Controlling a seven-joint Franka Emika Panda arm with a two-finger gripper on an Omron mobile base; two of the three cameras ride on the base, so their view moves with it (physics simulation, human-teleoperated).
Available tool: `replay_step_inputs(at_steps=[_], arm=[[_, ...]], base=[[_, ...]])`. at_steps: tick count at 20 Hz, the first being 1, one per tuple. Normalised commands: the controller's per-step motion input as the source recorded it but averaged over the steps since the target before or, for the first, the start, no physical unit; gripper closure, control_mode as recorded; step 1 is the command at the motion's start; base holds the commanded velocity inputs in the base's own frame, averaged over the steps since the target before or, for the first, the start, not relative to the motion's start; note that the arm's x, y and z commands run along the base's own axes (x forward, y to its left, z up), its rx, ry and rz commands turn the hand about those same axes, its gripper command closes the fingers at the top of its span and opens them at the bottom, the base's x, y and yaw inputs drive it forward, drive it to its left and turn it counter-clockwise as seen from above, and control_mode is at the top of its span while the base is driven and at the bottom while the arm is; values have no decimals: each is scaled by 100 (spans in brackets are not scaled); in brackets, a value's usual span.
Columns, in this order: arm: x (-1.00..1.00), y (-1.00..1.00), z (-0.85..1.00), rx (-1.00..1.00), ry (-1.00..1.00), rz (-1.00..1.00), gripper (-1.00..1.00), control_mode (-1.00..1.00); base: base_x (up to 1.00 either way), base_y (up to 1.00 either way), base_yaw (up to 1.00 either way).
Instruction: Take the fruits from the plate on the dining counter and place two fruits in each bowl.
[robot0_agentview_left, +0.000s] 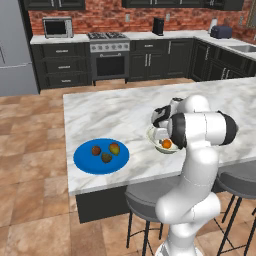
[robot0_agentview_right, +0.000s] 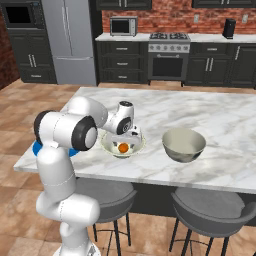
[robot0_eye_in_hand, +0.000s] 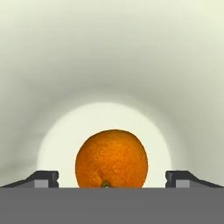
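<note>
Hand view puts the orange (robot0_eye_in_hand: 111, 158) low in the centre of the frame, sitting on the pale floor of the cream-white bowl (robot0_eye_in_hand: 109, 65), whose walls curve up all round it. The gripper (robot0_eye_in_hand: 111, 179) has its jaws spread wide, each tip well clear of the fruit's sides, so the orange looks released rather than held; it lies where the bowl's slope would settle it. In the left base view that bowl (robot0_agentview_left: 151, 136) sits right of centre on the marble dining counter (robot0_agentview_left: 110, 107), largely covered by the arm. Three fruits remain on the blue plate (robot0_agentview_left: 82, 157) at lower left: the mango (robot0_agentview_left: 114, 148), a dark one (robot0_agentview_left: 106, 158) and a reddish-brown one (robot0_agentview_left: 95, 150), too small to name surely. The grey bowl (robot0_agentview_right: 183, 144) stands empty in the right base view, where the arm hides nearly all of the plate.
</note>
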Motion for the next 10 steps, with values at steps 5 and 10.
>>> replay_step_inputs(at_steps=[5,10], arm=[[-16,0,62,0,-2,0,-100,-100],[-21,31,60,0,1,0,-100,-100]], base=[[0,0,0],[0,0,0]])
